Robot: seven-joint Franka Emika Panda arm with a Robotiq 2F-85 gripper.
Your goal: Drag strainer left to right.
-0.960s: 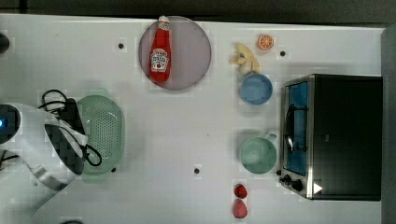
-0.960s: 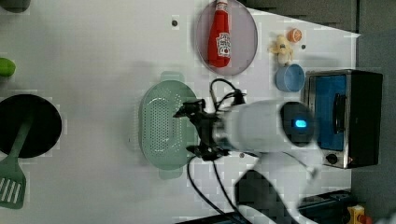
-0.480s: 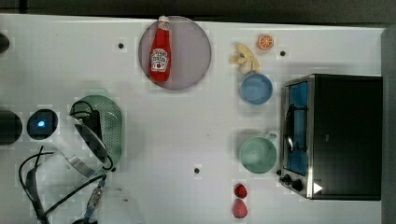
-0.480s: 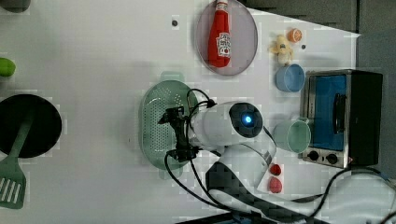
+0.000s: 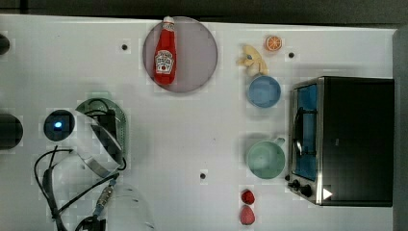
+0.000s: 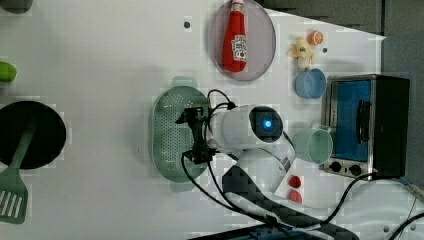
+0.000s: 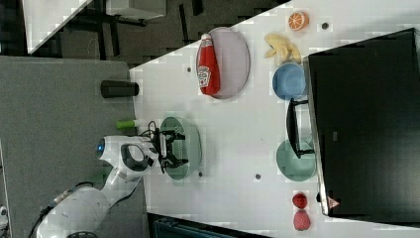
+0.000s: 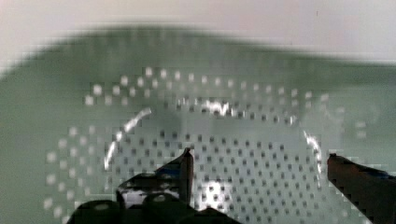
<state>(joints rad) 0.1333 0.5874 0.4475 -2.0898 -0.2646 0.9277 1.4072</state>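
Note:
The strainer (image 6: 172,131) is a pale mint-green oblong colander with a dotted bottom, lying on the white table at the top view's left. My arm covers most of the strainer (image 5: 123,126) in the top view. My gripper (image 6: 194,134) hangs over the strainer's inside, near the long side at the left view's right. It is open, with nothing between its fingers. From the wrist, the strainer's perforated bottom (image 8: 243,140) lies close below, and the gripper (image 8: 259,158) has its two tips spread wide above it. The right view shows the gripper (image 7: 173,147) over the strainer (image 7: 192,144).
A ketchup bottle (image 5: 164,53) lies on a grey plate (image 5: 199,53). A blue bowl (image 5: 264,91), a green mug (image 5: 265,160) and a toaster oven (image 5: 346,139) stand at the top view's right, with strawberries (image 5: 248,207) nearby. A black pan (image 6: 30,134) and spatula (image 6: 12,197) sit at the left view's left.
My gripper has moved down toward the strainer's bottom and stayed open. The strainer has not shifted.

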